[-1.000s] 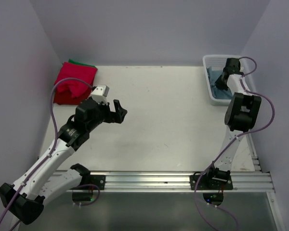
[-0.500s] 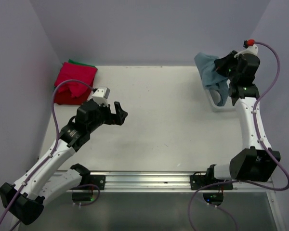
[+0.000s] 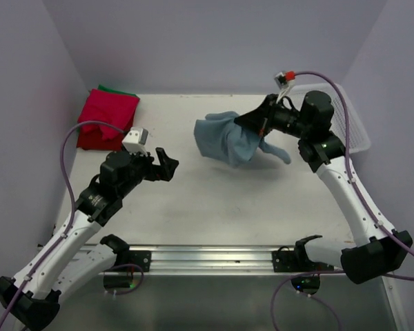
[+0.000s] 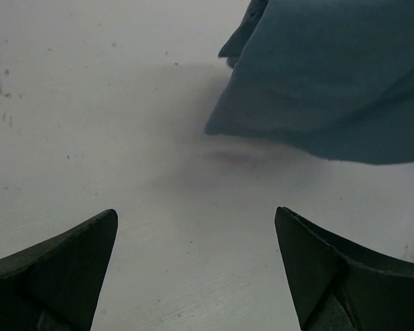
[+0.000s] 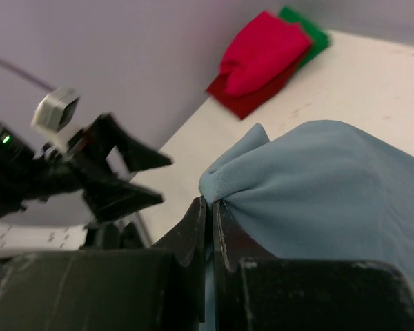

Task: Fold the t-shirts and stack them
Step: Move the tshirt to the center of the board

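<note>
The blue-grey t-shirt (image 3: 228,138) is carried bunched above the middle of the table (image 3: 228,207), somewhat toward the far edge; a shadow is cast on the surface beneath it, so it is judged to hang free rather than rest there. It is held by the right gripper (image 3: 261,123), whose jaws are pinched tight on a fold of the cloth near the bundle's middle. The long axis of the bundle is laid roughly across the table, left to right, with cloth hanging loose on both sides of that pinch. The left gripper (image 3: 167,164) is spread wide and nothing is held in it; the shirt is found ahead of it, to its right and slightly toward the far edge, near but apart from its fingers. The left end is therefore judged nearer to the left arm, and a second grip there would be wanted for the cloth to be drawn out flat. The red folded shirts (image 3: 107,117) are stacked at the far left corner, with a green shirt (image 3: 121,89) showing beneath them; the basket (image 3: 352,124) is seen at the far right corner.
</note>
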